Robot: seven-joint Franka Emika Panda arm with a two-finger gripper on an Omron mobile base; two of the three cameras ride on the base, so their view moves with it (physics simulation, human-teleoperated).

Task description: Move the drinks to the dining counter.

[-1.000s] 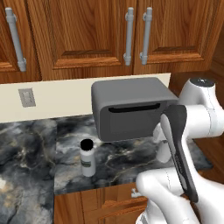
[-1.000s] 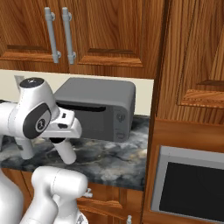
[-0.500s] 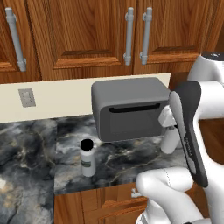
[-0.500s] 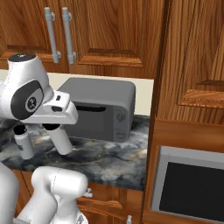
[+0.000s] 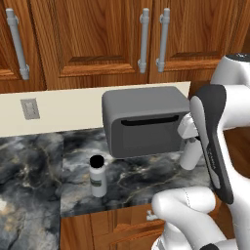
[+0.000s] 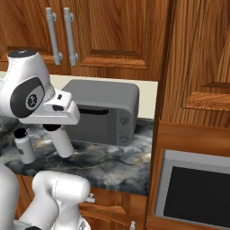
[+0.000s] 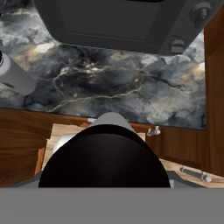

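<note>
One drink, a slim white bottle [image 5: 190, 155] with a black cap, hangs tilted just above the marbled worktop [image 5: 141, 178], in front of the microwave's right end. My gripper [image 5: 189, 139] is shut on it near its top. From the right base view, the same bottle [image 6: 64, 143] slants down under my gripper [image 6: 55, 128]. Its black cap [image 7: 104, 159] looms close in the hand view and hides my fingertips. The other drink, a bottle with a grey-green band [image 5: 98, 177], stands upright on the worktop to the left [image 6: 24, 147] [image 7: 13, 76]. The dining counter is out of view.
A grey microwave [image 5: 144, 126] sits against the cream backsplash right behind the held bottle. Wooden wall cabinets [image 5: 102, 39] hang above. A tall wooden unit with a built-in oven [image 6: 197, 197] closes off the right end of the worktop. Drawers [image 5: 112, 229] lie below the front edge.
My arm has shifted only slightly, and the held bottle has risen a little off the worktop. The banded bottle has stayed where it was.
</note>
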